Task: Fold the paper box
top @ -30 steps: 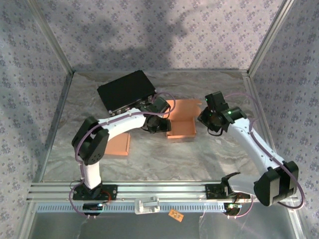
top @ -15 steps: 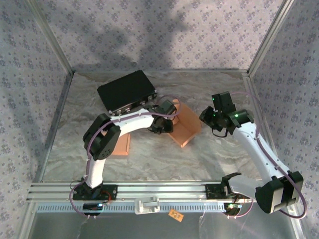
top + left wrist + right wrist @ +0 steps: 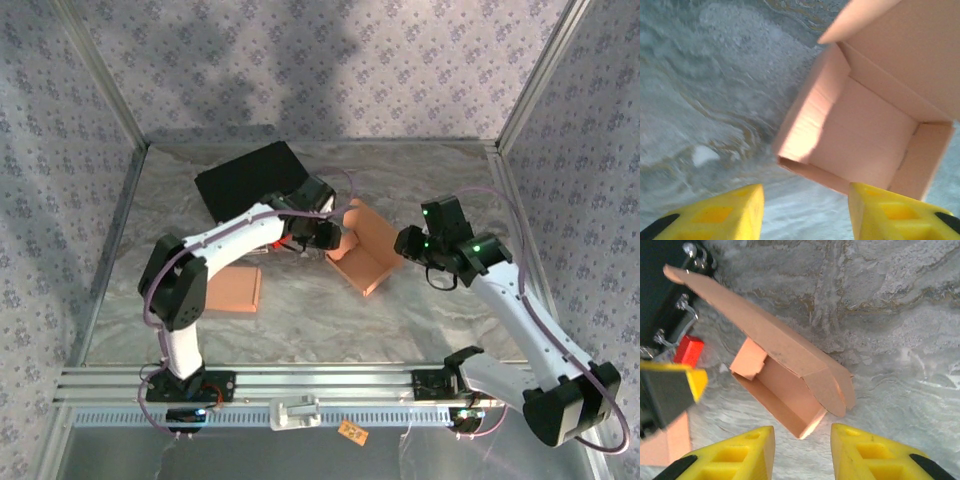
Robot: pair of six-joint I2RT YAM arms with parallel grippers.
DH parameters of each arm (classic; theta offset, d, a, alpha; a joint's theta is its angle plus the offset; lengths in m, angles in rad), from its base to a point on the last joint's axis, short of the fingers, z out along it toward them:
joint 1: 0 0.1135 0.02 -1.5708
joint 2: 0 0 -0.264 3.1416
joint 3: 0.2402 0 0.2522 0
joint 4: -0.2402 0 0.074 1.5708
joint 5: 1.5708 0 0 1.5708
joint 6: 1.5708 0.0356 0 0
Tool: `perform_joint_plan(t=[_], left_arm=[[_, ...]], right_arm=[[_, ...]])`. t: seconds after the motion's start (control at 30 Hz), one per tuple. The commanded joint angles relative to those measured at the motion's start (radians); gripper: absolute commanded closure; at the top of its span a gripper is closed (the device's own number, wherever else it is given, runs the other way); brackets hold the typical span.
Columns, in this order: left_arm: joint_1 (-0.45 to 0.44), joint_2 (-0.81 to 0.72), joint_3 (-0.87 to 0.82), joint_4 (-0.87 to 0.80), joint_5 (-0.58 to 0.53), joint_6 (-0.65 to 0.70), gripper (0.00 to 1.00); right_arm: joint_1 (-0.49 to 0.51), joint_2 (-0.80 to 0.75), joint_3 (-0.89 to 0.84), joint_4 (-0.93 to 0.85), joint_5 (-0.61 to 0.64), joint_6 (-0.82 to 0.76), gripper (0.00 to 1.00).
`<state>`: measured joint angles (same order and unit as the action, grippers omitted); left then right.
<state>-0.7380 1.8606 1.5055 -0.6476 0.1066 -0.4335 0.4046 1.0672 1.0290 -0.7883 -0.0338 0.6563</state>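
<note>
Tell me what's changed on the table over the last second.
The paper box swung from square-on to diagonal. The left fingers drew back toward the black case. The right fingers stayed near the box's right side while that arm's elbow swung outward. Both pairs stand open, holding nothing. The black case and the flat cardboard sheet stayed put.

The left arm (image 3: 235,235) rises from its base at the near left, folds at the elbow and reaches forward and rightward, ending in the left gripper (image 3: 325,232), whose yellow fingers (image 3: 730,212) stand apart with nothing between them. The right arm (image 3: 522,308) leans from its base at the near right toward the middle, wrist turned left, and the right gripper (image 3: 408,243) is likewise parted and empty. The two grippers face each other, near but apart.
</note>
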Motion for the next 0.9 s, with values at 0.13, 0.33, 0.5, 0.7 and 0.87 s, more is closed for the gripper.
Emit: perform_joint_plan(t=[0.13, 0.33, 0.5, 0.7, 0.87], left_arm=[[0.080, 0.113, 0.090, -0.059, 0.213, 0.389, 0.53], [0.079, 0.161, 0.124, -0.073, 0.285, 0.430, 0.51], [0.069, 0.188, 0.137, -0.064, 0.293, 0.447, 0.51], [0.068, 0.217, 0.134, -0.041, 0.298, 0.452, 0.54], [0.079, 0.245, 0.155, -0.008, 0.251, 0.431, 0.60]], right_arm=[[-0.024, 0.187, 0.146, -0.045, -0.022, -0.446, 0.62], [-0.017, 0.334, 0.270, -0.080, -0.056, -0.587, 0.65], [0.010, 0.427, 0.336, -0.095, -0.035, -0.682, 0.75], [0.036, 0.467, 0.361, -0.108, -0.002, -0.753, 0.87], [0.037, 0.467, 0.353, -0.098, 0.001, -0.759, 0.89]])
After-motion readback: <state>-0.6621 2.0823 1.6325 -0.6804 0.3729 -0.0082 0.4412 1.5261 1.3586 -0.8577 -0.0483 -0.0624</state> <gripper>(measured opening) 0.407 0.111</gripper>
